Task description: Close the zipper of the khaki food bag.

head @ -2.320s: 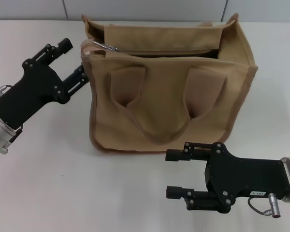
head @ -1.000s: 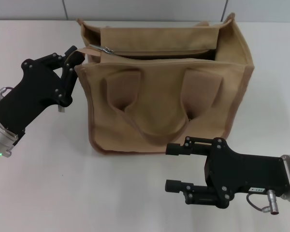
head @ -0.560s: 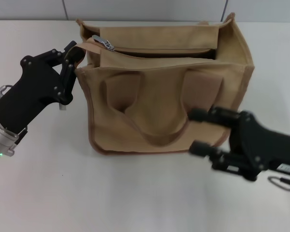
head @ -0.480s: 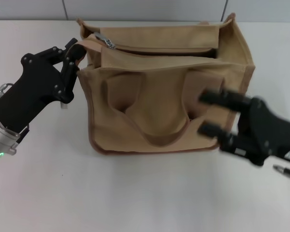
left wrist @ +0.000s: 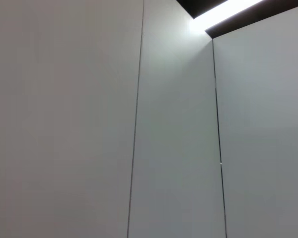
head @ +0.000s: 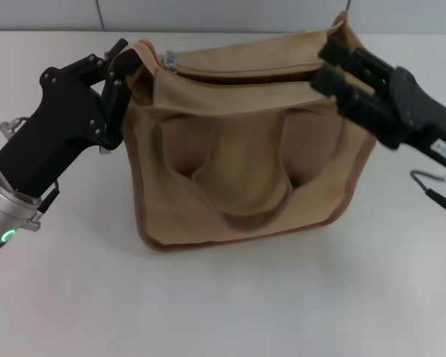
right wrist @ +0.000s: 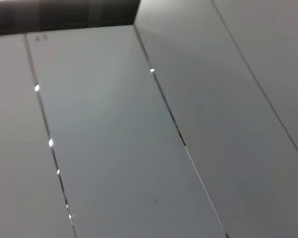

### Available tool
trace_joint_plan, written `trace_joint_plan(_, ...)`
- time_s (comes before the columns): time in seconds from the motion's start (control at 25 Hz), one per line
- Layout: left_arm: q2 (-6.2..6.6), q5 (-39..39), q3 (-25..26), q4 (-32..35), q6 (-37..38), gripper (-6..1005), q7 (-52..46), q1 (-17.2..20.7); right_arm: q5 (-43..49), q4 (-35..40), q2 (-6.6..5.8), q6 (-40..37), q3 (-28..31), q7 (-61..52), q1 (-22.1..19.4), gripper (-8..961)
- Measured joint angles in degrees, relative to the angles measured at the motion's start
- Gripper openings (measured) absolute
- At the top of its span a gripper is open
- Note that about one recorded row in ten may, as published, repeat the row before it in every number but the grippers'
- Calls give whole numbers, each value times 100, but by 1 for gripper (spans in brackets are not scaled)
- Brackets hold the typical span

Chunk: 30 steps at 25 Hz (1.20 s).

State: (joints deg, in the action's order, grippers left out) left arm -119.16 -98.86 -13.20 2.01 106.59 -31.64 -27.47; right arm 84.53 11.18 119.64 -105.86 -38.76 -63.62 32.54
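Currently your left claw (head: 119,71) pinches the khaki food bag (head: 245,149) at its left top corner on the bench (head: 230,297); zipper (head: 245,73) gapes, pull tab (head: 169,61) left; right claw (head: 334,67) spread over the right end.

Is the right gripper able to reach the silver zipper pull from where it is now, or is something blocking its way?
Probably yes. The right gripper is at the khaki food bag's right top corner; the zipper pull lies at the far left end, beside the left gripper. Nothing stands above the top panel between them.
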Motion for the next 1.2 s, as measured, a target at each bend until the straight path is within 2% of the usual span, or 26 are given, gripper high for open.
trace_joint_plan(0.08, -1, 1, 2, -11, -27, 20, 0, 17, -112, -1, -7, 107, 0, -799, 139, 661)
trace_joint_plan(0.12, -1, 1, 5, -16, -37, 20, 0, 24, -160, 21, -20, 188, 0, -1926, 282, 661)
trace_joint_plan(0.16, -1, 1, 7, -20, -48, 20, 0, 25, -160, 21, -20, 188, 0, -1926, 282, 661)
trace_joint_plan(0.36, -2, 1, 11, -26, -104, 20, 0, 8, -175, 146, -32, 508, -32, -5709, 642, 661)
trace_joint_plan(0.48, -2, 3, 20, -27, -105, 21, 0, -20, -178, -84, 2, 787, -43, -7101, 848, 661)
trace_joint_plan(0.52, -2, 15, 25, -30, -105, 21, 0, -27, -176, -379, 18, 980, -44, -7588, 1023, 661)
trace_joint_plan(0.92, -1, 50, 80, -57, -138, 21, 0, -152, -122, -812, 29, 1270, -84, -7694, 1415, 661)
trace_joint_plan(1.2, -1, 51, 86, -78, -147, 21, 0, -198, -101, -850, 28, 1446, -197, -7716, 1482, 661)
